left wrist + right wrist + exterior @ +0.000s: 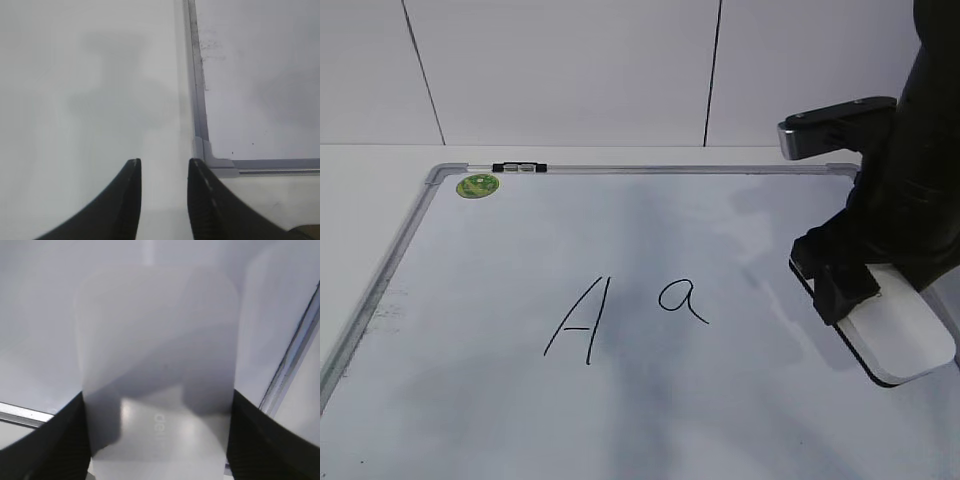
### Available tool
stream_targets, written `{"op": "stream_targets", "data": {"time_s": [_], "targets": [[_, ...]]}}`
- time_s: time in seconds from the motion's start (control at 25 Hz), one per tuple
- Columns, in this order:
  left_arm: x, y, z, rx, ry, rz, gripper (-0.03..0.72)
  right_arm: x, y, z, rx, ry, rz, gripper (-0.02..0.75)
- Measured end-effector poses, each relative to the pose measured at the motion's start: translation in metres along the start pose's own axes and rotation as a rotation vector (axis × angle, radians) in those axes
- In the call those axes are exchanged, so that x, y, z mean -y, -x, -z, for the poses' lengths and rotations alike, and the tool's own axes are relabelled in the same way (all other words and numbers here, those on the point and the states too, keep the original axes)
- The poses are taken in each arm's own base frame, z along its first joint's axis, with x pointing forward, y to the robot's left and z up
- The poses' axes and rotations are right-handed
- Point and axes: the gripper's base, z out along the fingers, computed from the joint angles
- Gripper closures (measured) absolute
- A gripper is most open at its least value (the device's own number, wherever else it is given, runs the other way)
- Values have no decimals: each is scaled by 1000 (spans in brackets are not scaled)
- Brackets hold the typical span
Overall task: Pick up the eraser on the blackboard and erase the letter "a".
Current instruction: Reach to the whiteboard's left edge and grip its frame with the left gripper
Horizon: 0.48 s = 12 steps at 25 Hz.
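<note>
Evidently, right gripper (845,285): fingers clamped on both long sides of the eraser (900,335), at the blackboard's (650,420) right edge.
Letter "a" (682,298): intact, left of eraser.
Left gripper (164,172): fingers apart, beside the board's corner.
</note>
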Motion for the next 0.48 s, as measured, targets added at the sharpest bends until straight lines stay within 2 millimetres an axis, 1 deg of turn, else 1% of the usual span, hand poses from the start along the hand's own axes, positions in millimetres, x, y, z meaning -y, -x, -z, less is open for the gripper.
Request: {"op": "stream_targets", "data": {"time_s": [0.24, 0.36, 0.48], "targets": [[4, 51, -33, -185, -17, 8, 442, 0, 0, 0, 0, -1, 0, 176], [7, 77, -53, -261, -30, 22, 442, 0, 0, 0, 0, -1, -3, 176], [8, 102, -81, -330, -29, 26, 441, -1, 0, 0, 0, 9, -8, 176]]}}
